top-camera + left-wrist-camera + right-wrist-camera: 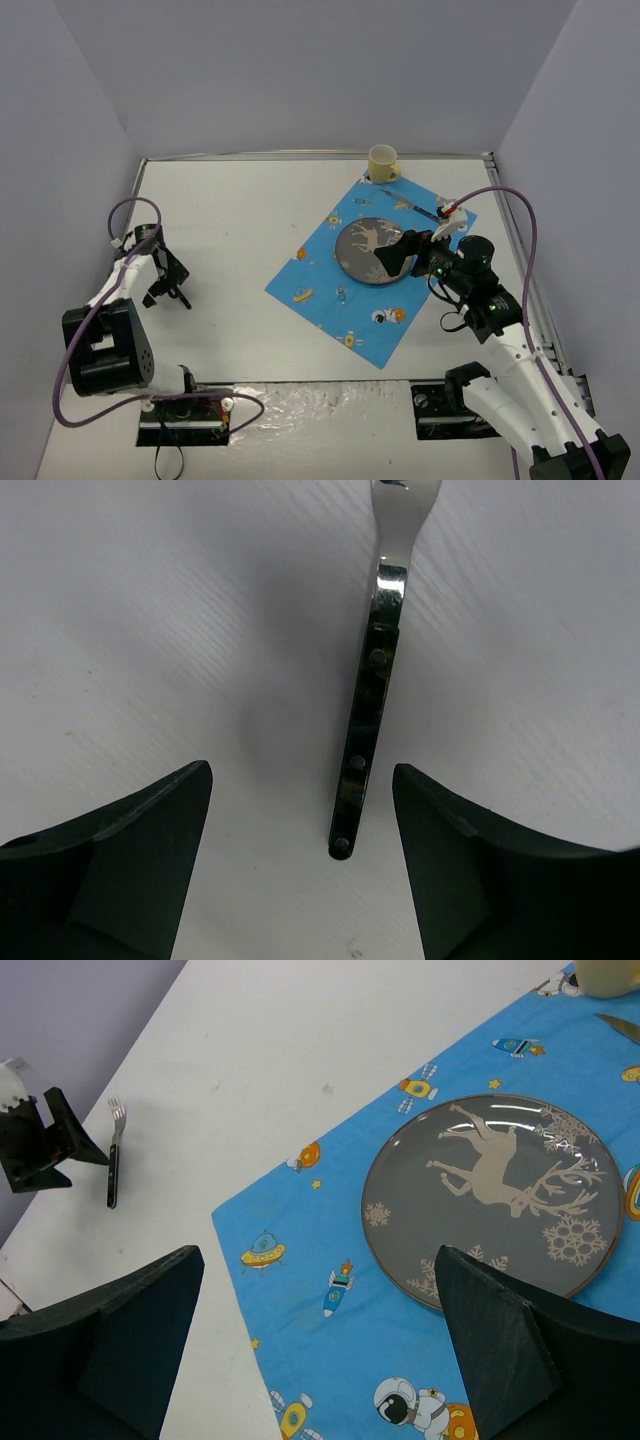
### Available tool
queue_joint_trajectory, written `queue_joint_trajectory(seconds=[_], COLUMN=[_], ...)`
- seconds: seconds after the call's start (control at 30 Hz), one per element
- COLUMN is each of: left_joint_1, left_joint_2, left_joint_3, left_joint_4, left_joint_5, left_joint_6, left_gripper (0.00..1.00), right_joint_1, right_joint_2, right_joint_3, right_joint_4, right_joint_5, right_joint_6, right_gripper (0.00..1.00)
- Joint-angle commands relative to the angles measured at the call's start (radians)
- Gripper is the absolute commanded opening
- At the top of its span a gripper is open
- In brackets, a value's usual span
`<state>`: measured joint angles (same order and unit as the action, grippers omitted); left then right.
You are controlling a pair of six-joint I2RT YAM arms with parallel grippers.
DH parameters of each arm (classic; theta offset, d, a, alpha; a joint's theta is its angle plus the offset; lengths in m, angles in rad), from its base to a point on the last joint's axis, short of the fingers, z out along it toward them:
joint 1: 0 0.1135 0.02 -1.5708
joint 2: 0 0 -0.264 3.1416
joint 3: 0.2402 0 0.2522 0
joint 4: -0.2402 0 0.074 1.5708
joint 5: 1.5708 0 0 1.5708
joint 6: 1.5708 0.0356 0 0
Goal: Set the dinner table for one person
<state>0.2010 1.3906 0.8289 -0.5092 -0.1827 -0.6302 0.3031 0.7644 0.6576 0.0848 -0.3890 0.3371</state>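
Observation:
The dinner table [240, 220] is a white surface with a metal rim. A fork [365, 730] with a black riveted handle lies flat on it at the left. My left gripper [300, 805] is open just above it, with the handle end between the fingers and nearer the right one. In the top view the left gripper [168, 288] hides part of the fork. A grey reindeer plate [365, 250] lies on the blue cartoon cloth [340, 300]. My right gripper [392, 256] hovers open and empty over the plate's edge [495, 1200]. The fork also shows in the right wrist view [113, 1165].
A yellow mug [383, 163] stands at the cloth's far corner. A knife [415, 207] lies on the cloth beyond the plate. Grey walls close in the table on three sides.

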Motion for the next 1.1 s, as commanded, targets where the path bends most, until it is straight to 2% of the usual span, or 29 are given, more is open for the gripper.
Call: queue_joint_trajectory(seconds=[0.0, 0.2, 0.5, 0.6, 0.67, 0.73, 0.97, 1.07], left_joint_1=[0.052, 0.074, 0.075, 0.075, 0.075, 0.074, 0.007, -0.087], left_joint_2=[0.084, 0.186, 0.294, 0.305, 0.309, 0.308, 0.142, 0.025], left_joint_3=[0.079, 0.139, 0.180, 0.178, 0.174, 0.166, 0.114, 0.107], left_joint_4=[0.109, 0.132, 0.141, 0.139, 0.138, 0.130, 0.006, -0.107], left_joint_5=[0.027, 0.052, 0.076, 0.089, 0.102, 0.118, 0.129, 0.098], left_joint_6=[0.000, 0.037, 0.055, 0.049, 0.041, 0.030, -0.127, -0.240], left_gripper=[0.66, 0.57, 0.33, 0.19, 0.06, 0.00, 0.00, 0.00], right_joint_1=[0.007, 0.007, 0.007, 0.007, 0.007, 0.007, 0.007, 0.007], right_joint_2=[-0.039, -0.065, -0.064, -0.060, -0.059, -0.059, -0.076, -0.088], right_joint_3=[-0.011, -0.023, -0.020, -0.017, -0.013, -0.007, 0.008, 0.012], right_joint_4=[0.077, 0.061, 0.046, 0.043, 0.042, 0.041, 0.025, 0.011], right_joint_5=[-0.032, -0.025, -0.019, -0.015, -0.015, -0.016, 0.007, 0.036], right_joint_6=[0.000, -0.012, -0.019, -0.022, -0.020, -0.018, 0.031, 0.070], right_gripper=[0.98, 0.98, 0.98, 0.98, 0.98, 0.98, 0.98, 0.98])
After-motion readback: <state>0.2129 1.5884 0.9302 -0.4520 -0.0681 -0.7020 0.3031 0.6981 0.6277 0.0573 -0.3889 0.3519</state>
